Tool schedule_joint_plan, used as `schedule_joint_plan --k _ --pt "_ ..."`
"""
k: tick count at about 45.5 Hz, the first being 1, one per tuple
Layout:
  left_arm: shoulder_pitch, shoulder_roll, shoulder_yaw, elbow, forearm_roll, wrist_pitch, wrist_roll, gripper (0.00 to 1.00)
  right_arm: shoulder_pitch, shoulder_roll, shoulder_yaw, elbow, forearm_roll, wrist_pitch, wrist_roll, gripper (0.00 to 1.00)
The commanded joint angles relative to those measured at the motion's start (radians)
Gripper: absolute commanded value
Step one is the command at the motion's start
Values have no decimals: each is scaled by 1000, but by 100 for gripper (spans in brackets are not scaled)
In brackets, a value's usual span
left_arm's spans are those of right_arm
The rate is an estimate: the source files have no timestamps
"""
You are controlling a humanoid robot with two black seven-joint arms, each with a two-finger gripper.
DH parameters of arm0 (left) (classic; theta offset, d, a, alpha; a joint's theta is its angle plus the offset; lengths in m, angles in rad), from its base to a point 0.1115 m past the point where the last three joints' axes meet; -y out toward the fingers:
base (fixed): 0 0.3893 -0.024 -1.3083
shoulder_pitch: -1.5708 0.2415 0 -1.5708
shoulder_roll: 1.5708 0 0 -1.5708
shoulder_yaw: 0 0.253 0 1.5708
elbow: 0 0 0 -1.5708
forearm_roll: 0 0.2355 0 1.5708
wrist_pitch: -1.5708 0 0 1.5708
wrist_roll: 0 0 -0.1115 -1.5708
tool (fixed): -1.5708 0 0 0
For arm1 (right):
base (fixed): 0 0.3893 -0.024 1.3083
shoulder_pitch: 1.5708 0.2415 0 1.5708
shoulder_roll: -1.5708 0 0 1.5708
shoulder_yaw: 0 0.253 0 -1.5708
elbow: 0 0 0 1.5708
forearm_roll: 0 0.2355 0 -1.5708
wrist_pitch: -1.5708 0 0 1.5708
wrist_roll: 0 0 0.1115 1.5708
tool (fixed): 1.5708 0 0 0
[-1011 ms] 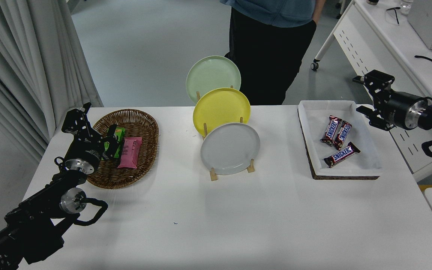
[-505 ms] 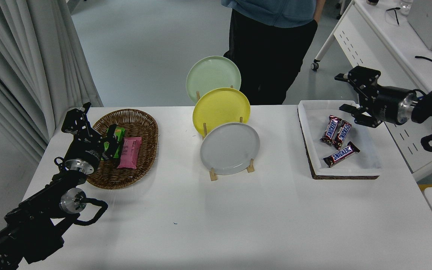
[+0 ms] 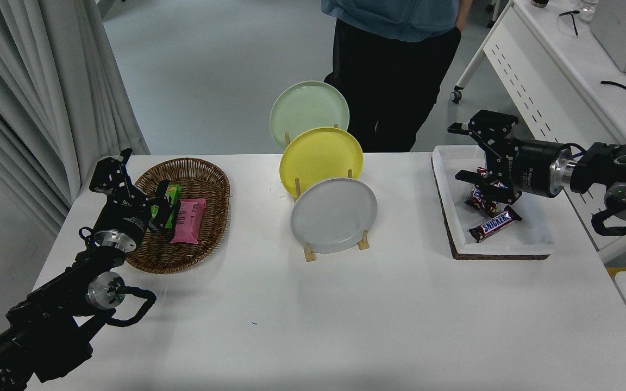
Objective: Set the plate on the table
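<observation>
The light-grey plate (image 3: pixel 333 215) stands tilted upright in the front slot of a wooden rack (image 3: pixel 336 247) at the middle of the white table (image 3: pixel 345 320). A yellow plate (image 3: pixel 321 157) and a pale green plate (image 3: pixel 308 113) stand behind it. My right gripper (image 3: pixel 458 152) is open and empty. It hangs above the white tray's far left part, well to the right of the grey plate and apart from it. My left arm is parked at the lower left, its gripper (image 3: pixel 142 187) over the wicker basket's left rim.
A wicker basket (image 3: pixel 204 217) holds a green and a pink snack pack at the left. A white tray (image 3: pixel 530 233) with chocolate bars (image 3: pixel 495 224) sits at the right. A person (image 3: pixel 394 70) stands behind the table. A white perforated desk (image 3: pixel 552 70) is at the far right.
My right gripper has moved left, from beyond the tray's right edge to above its far left part. The plates and my left arm have not moved.
</observation>
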Motion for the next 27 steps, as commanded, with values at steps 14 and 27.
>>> schedule_joint_plan --k 14,27 --pt "-1 0 0 0 1 0 0 100 45 119 -55 44 275 -122 -201 99" --pt "0 0 0 0 1 0 0 100 65 194 -20 44 470 -485 -359 99"
